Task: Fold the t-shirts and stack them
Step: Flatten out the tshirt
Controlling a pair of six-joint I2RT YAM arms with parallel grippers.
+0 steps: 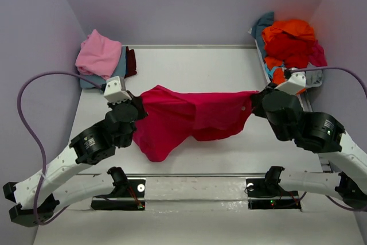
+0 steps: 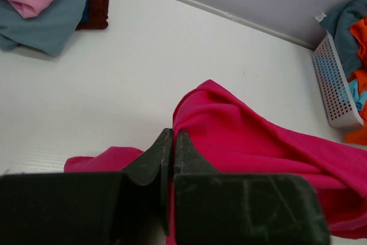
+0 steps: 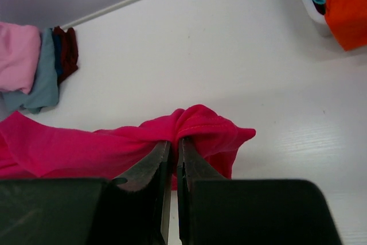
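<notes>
- Arm bases (image 1: 120,185): bolted side by side at the near edge of the tabletop (image 1: 189,67), white, walled in pale purple.
- Left fingers (image 2: 166,142): pressed together on a bunched edge of the magenta tee (image 1: 189,116), at the garment's left end; no gap showing in the left wrist view.
- Right fingers (image 3: 166,153): likewise clamped, on a gathered knot of the same tee at its right end, with a small tuft of cloth poking out past the tips.
- Magenta tee: centre of the tabletop, pulled out sideways between the two grips; top edge drawn into a nearly straight line, lower folds sagging toward the near edge, deepest on the left. Lifted clear of the tabletop.
- Folded stack, far left corner: pink tee (image 1: 98,54) on top, blue tee (image 1: 86,81) beneath it, maroon tee (image 1: 131,62) showing at the right side. Well apart from the magenta tee.
- Basket (image 2: 335,87), far right corner: white, perforated wall, heaped above the rim. Orange tee (image 1: 292,30) uppermost, red tee (image 1: 292,47) below it, teal tee (image 1: 262,24) hanging at the left side. Just behind the right wrist.
</notes>
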